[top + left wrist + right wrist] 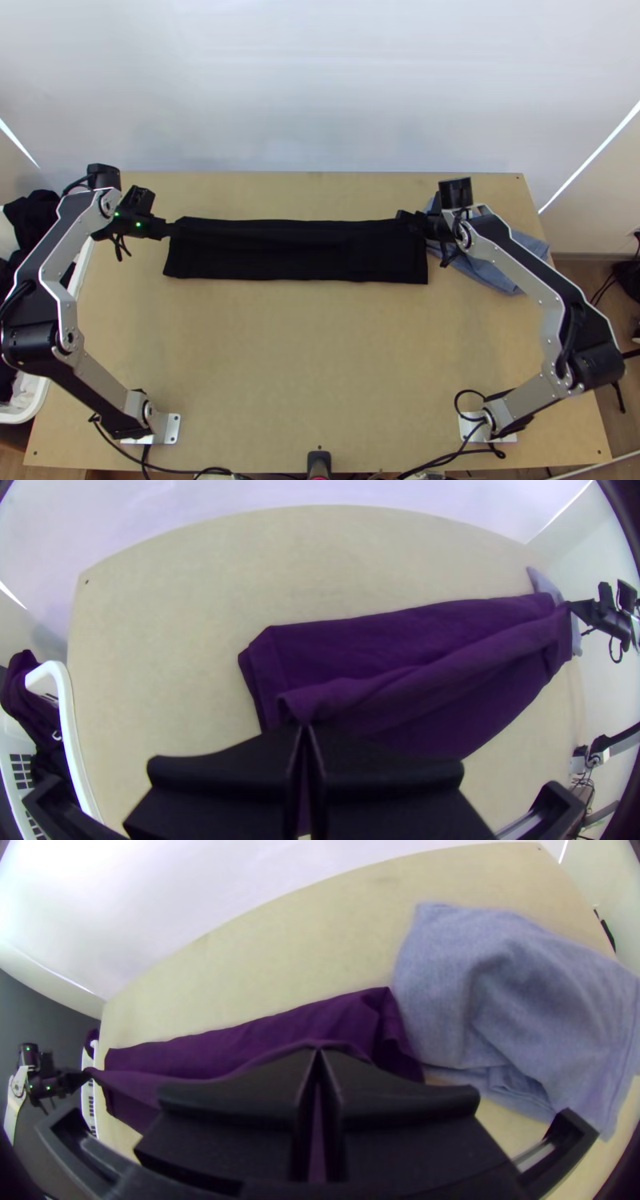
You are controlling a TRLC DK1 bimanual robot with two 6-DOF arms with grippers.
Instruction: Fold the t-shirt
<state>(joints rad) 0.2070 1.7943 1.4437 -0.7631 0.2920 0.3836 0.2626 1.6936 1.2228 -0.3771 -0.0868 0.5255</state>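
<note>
You are having the black shirt (296, 256) lying across the upper middle of the top view, folded into a long, narrow band on the table (304, 360). At the band's left end, in the upper left of that view, your left gripper (170, 230) is pinching the shirt; in the left wrist view its fingers (220, 773) are closing together on a gathered bit of cloth. At the band's right end, right of the upper middle of the top view, your right gripper (404, 218) is also holding the shirt, its fingers (400, 1113) meeting at the tips over the cloth. Between the two grips, a strip of the shirt is running taut as a ridge above the rest, which is lying flatter beneath. Just beside the shirt's right end, in the upper right of the top view, a blue cloth (488, 276) is lying rumpled, partly under your right arm. Off the table's left side, a white basket (65, 710) is holding dark clothes (32, 220), some of them hanging at its rim in the left wrist view.
</note>
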